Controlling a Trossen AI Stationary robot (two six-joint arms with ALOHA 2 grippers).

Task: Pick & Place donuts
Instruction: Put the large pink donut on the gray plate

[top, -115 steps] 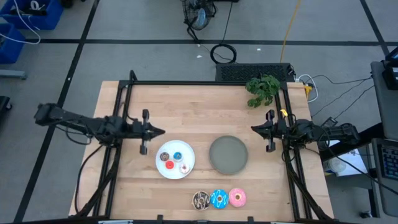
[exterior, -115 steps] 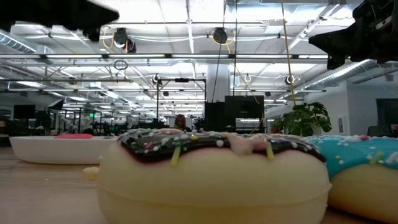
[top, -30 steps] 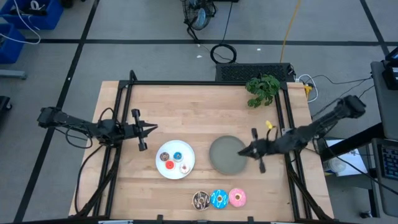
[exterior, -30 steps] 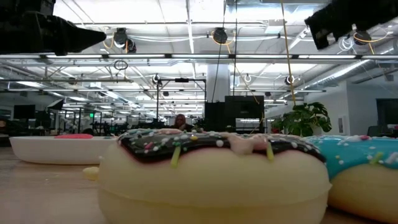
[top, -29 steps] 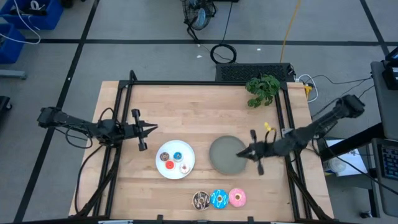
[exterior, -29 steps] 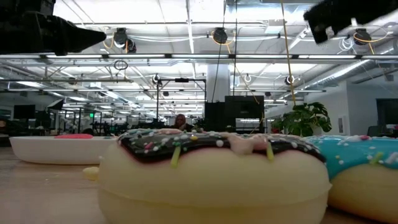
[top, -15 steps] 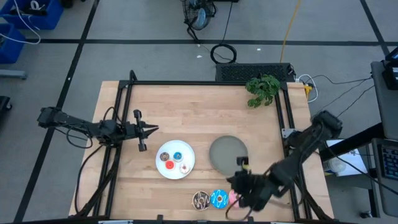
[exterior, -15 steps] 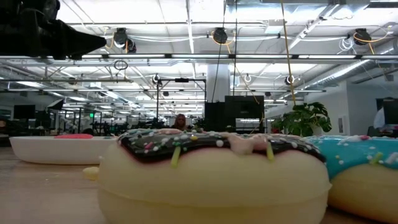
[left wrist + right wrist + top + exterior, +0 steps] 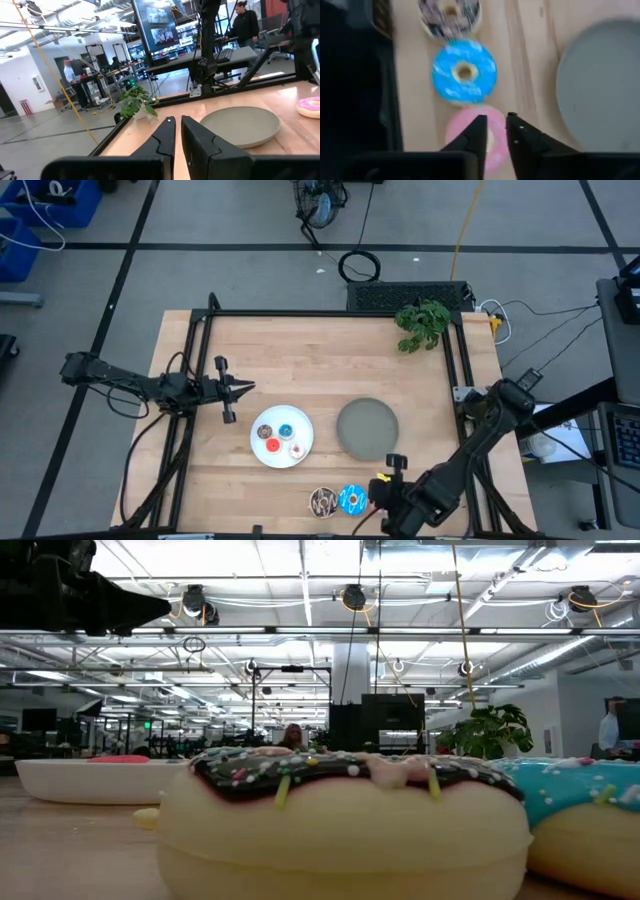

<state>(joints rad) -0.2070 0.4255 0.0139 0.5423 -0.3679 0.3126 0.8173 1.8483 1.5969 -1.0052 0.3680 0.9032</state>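
- The right gripper (image 9: 378, 498) hangs low over the near edge of the wooden table (image 9: 300, 350), directly above the larger pink-frosted ring donut (image 9: 472, 137); in the right wrist view its two dark fingers (image 9: 476, 134) stand close together with only a narrow gap, over the pink frosting — whether they touch it I cannot tell.
- Just beside the pink donut lies the larger blue-frosted sprinkled donut (image 9: 351, 499), and next to that the dark brown chocolate-frosted donut with sprinkles (image 9: 323, 500) — all three in a row along the table's near edge.
- The round grey plate (image 9: 367, 429) sits near the table's middle, with nothing on it.
- The round white plate (image 9: 282, 437) lies beside it, toward the left arm, and carries the four tiny donuts: brown (image 9: 265, 431), blue (image 9: 286, 430), red (image 9: 272, 446) and white-pink (image 9: 296, 449).
- The left gripper (image 9: 247, 388) waits above the table beside the white plate, well apart from the donuts; its fingers (image 9: 165, 137) are nearly together and hold nothing.
- A green leafy plant (image 9: 423, 324) stands at the far right corner.
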